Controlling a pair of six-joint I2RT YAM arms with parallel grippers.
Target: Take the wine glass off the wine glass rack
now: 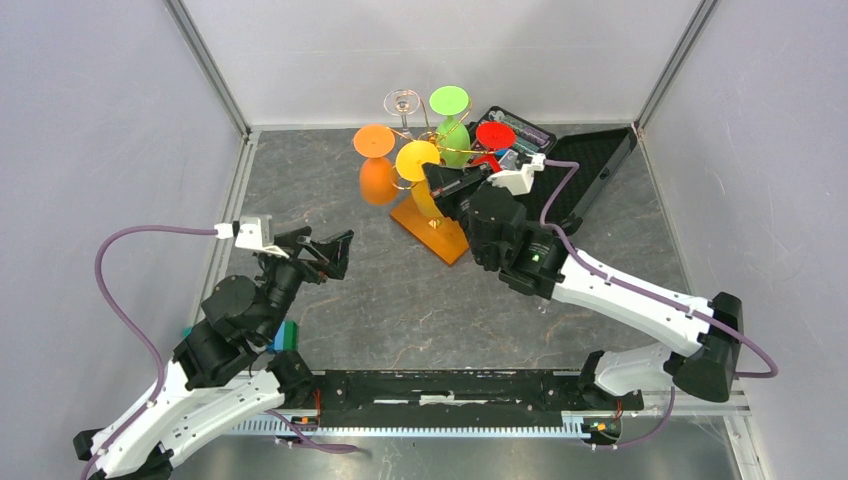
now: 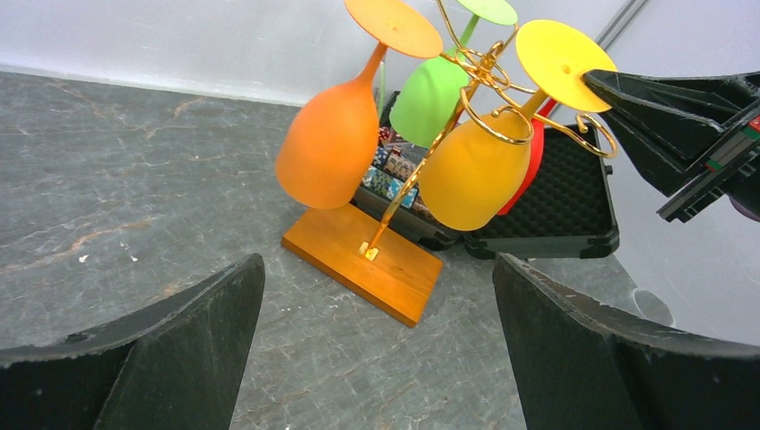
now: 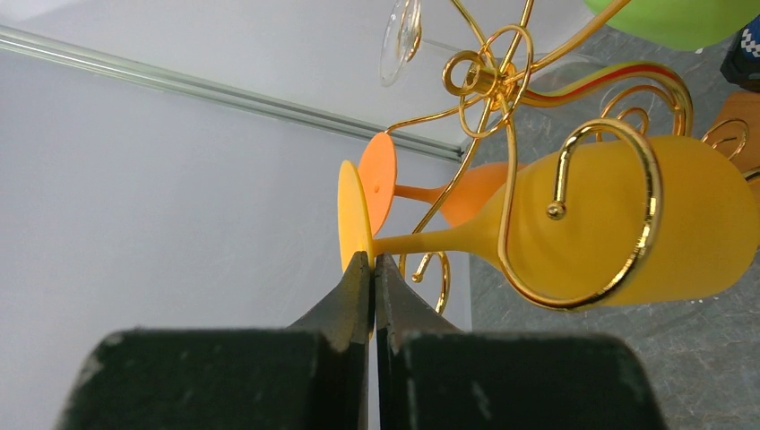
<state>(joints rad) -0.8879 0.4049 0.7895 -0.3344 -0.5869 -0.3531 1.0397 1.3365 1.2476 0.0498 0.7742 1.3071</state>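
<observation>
The wine glass rack (image 1: 437, 150) is a gold wire stand on an orange-brown wooden base (image 1: 430, 228) at the back centre. A yellow wine glass (image 1: 417, 160) hangs on it upside down, its bowl inside a gold loop (image 3: 627, 233). My right gripper (image 1: 432, 172) is shut on the rim of the yellow glass's flat foot (image 3: 354, 215); its fingertips (image 3: 373, 264) pinch the disc edge. My left gripper (image 1: 325, 250) is open and empty, high over the table, facing the rack base (image 2: 363, 260). The yellow glass (image 2: 470, 175) also shows in the left wrist view.
Orange (image 1: 375, 140), green (image 1: 450, 100), red (image 1: 495, 133) and clear (image 1: 403, 102) glasses hang on the same rack. An open black case (image 1: 580, 170) lies right behind it. Grey walls close the back and sides.
</observation>
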